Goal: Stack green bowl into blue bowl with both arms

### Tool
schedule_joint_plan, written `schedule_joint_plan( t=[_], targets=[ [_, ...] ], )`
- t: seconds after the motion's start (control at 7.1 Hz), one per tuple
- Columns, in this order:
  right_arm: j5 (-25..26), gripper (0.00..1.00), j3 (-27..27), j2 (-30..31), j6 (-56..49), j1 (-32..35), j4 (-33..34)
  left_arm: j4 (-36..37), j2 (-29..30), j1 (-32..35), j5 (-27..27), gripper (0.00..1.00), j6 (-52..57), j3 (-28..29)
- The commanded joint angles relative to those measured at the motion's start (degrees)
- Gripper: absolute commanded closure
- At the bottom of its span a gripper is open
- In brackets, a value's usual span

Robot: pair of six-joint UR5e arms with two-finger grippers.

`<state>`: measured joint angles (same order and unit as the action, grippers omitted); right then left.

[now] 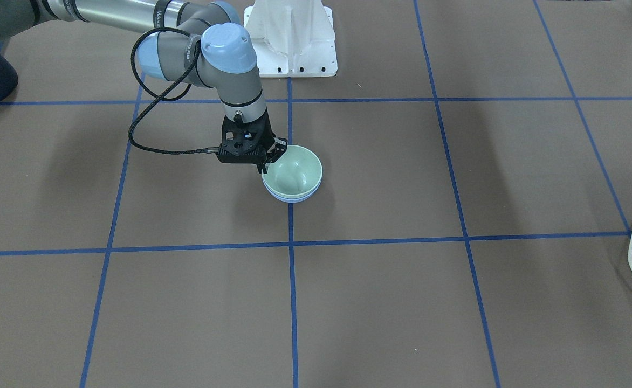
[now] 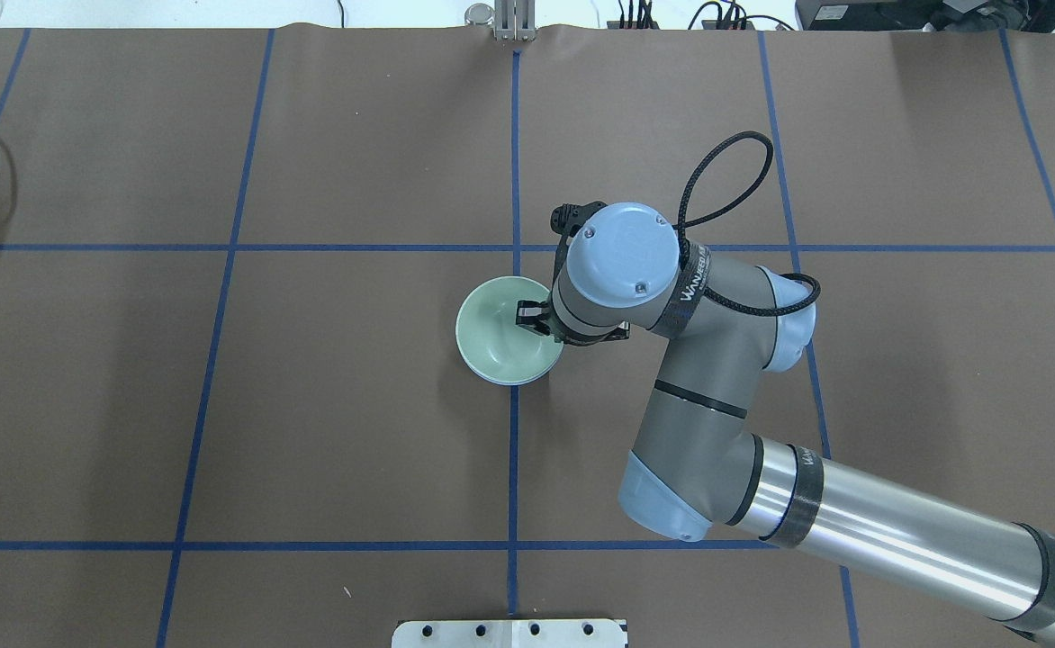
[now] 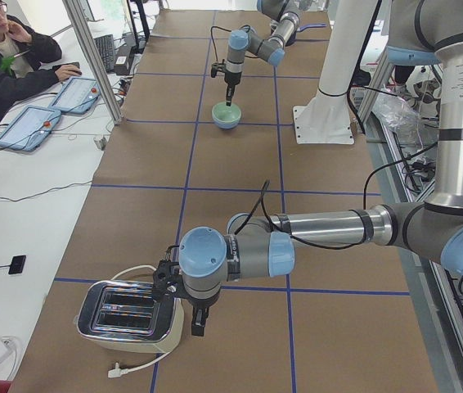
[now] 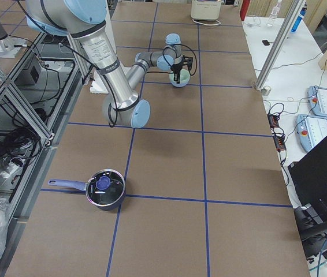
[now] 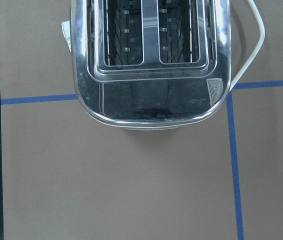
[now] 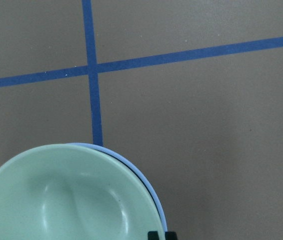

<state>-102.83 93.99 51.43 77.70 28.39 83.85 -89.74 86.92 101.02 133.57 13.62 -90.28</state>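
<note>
Judged as the tail end of the stacking: find the green bowl [image 1: 294,170] seated level inside the blue bowl [image 1: 293,199], with only a thin periwinkle crescent showing beneath the rim, both resting on the brown table [image 1: 402,302] over the centre tape line, at 6 o'clock from the upper tape crossing in the overhead view. Find the right gripper [image 1: 266,166] pointing straight down at the stack's 3 o'clock edge in that view, 9 o'clock in the front-facing one. Jaws drawn narrow and apparently pinching the paired rims, judging by the two small black tips straddling the rim at the bottom of the right wrist view; cannot rule out a grip gone slack. Locate the left gripper [image 3: 197,326] well apart, hanging high just beside a chrome toaster [image 5: 146,75] at the table's left end; cannot tell from the side view about its jaws, spread or pressed together. Nothing more to carry, by appearance. Calls next for spreading the right jaws without nudging the rim, then lifting straight up clear of both bowls before swinging away toward 3 o'clock. Worth watching: glossy plastic, light, liable to tip or ride up with a finger dragging on the inner wall.
</note>
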Motion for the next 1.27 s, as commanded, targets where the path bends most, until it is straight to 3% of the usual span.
schedule_joint_plan(
  t=[0.0,0.14,0.28,0.7,1.13],
  targets=[
    [0.1,1.0,0.0,0.1,0.0,-0.1,-0.1,0.0,0.0,0.0,0.0,0.02,0.0,0.0],
    [0.2,0.72,-0.4,0.2,0.2,0.0,-1.5,0.0,0.0,0.0,0.0,0.02,0.0,0.0],
    [0.6,0.01,-1.3,0.3,-0.1,-0.1,-2.2,0.0,0.0,0.0,-0.1,0.02,0.0,0.0],
    [-1.7,0.0,0.5,0.2,-2.6,4.6,-4.3,0.3,0.0,-0.2,0.0,0.02,0.0,0.0],
    [-16.3,0.0,-0.1,6.3,-23.6,23.4,-4.1,0.8,0.0,-1.0,0.4,0.02,-0.9,-0.2]
  ],
)
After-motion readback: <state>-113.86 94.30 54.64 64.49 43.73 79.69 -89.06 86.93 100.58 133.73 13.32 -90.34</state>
